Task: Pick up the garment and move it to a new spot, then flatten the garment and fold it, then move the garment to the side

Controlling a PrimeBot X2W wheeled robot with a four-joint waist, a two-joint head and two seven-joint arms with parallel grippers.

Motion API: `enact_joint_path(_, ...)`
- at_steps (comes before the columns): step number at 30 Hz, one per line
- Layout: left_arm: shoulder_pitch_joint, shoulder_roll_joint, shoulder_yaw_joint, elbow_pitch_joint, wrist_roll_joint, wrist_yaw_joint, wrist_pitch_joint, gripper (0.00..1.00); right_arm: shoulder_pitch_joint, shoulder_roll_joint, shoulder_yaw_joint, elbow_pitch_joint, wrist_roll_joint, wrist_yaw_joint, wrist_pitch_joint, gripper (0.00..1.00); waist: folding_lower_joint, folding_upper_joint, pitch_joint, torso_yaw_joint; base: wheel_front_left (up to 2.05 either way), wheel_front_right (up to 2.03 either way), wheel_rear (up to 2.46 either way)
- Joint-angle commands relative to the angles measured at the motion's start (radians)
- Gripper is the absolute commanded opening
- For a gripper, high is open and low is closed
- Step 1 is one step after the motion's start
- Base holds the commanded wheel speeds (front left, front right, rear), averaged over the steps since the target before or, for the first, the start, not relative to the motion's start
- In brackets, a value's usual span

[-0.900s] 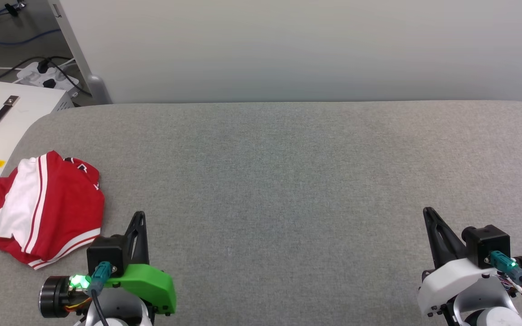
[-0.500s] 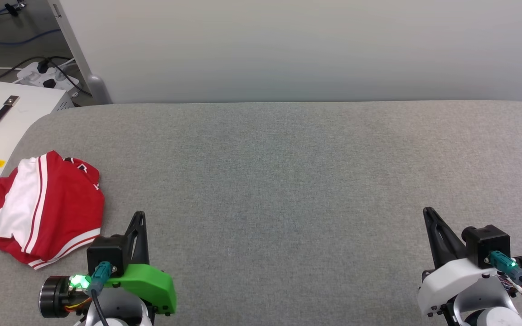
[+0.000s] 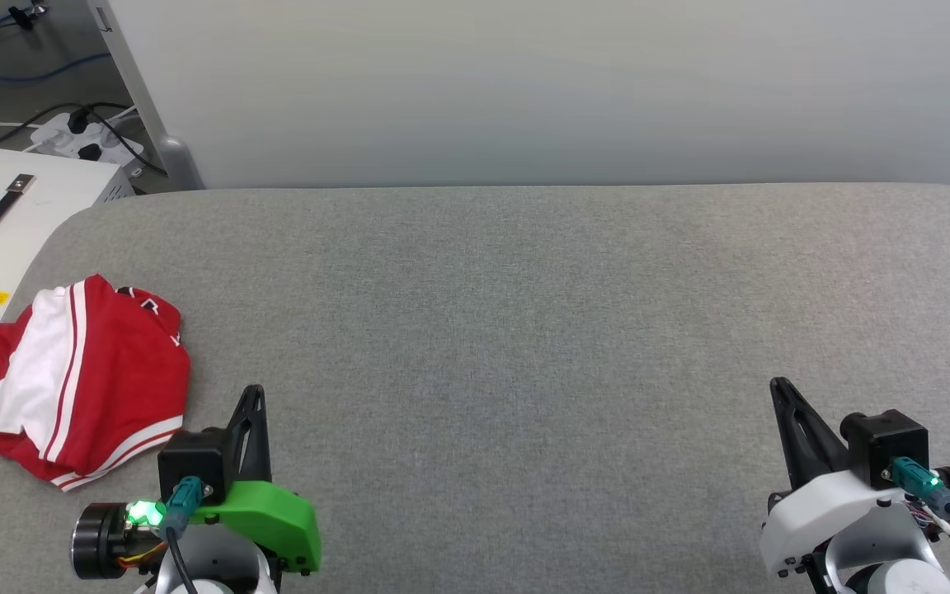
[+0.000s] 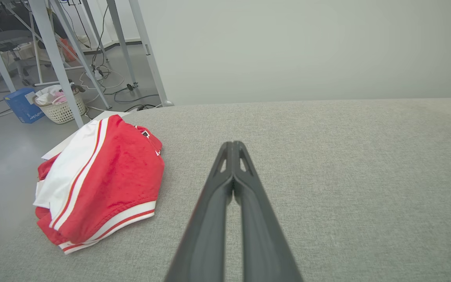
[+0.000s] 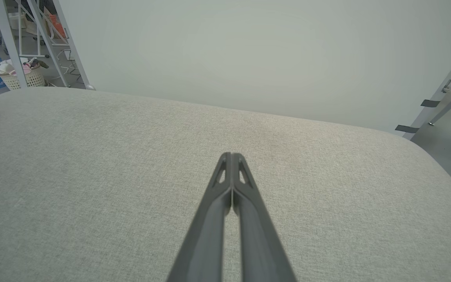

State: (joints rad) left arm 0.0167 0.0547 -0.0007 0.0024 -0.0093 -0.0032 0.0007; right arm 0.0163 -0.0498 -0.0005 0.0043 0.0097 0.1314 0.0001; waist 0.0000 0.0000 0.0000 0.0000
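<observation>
Head view: found garment (image 3: 83, 379) bunched at left edge of table (image 3: 524, 330); left hand (image 3: 252, 393) and right hand (image 3: 779, 386) closed, empty. Recommend opening left hand wide, pinching a thick fold.

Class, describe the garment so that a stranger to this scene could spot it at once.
A wide grey table spans the head view. At its left edge, left of the left gripper, lies a crumpled garment. Its red cloth, white sleeve and striped trim set it apart from the grey surface and the white box nearby.
</observation>
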Motion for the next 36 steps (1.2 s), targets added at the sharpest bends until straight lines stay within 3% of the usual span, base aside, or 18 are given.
enact_joint_path(1,-0.017,-0.005,0.001,-0.002,0.009,0.003,-0.001,0.00,-0.016,0.000,0.000,-0.004,-0.010,-0.001,0.000,0.00,0.0000,0.0000,0.000,0.000,0.00,0.00,0.00)
enact_joint_path(15,-0.017,-0.005,0.001,-0.002,0.009,0.003,-0.001,0.00,-0.016,0.000,0.000,-0.004,-0.010,-0.001,0.000,0.00,0.0000,0.0000,0.000,0.000,0.00,0.00,0.00)
enact_joint_path(16,0.000,0.000,0.000,0.000,0.000,0.000,0.000,1.00,0.000,0.000,0.000,0.000,0.000,0.000,0.000,1.00,0.0000,0.0000,0.000,0.000,0.00,0.00,0.00)
enact_joint_path(36,-0.007,0.000,-0.011,-0.009,-0.020,0.019,-0.037,1.00,0.003,0.000,-0.026,-0.018,0.056,0.000,-0.037,1.00,0.0000,0.0000,0.004,0.000,0.00,0.00,0.00)
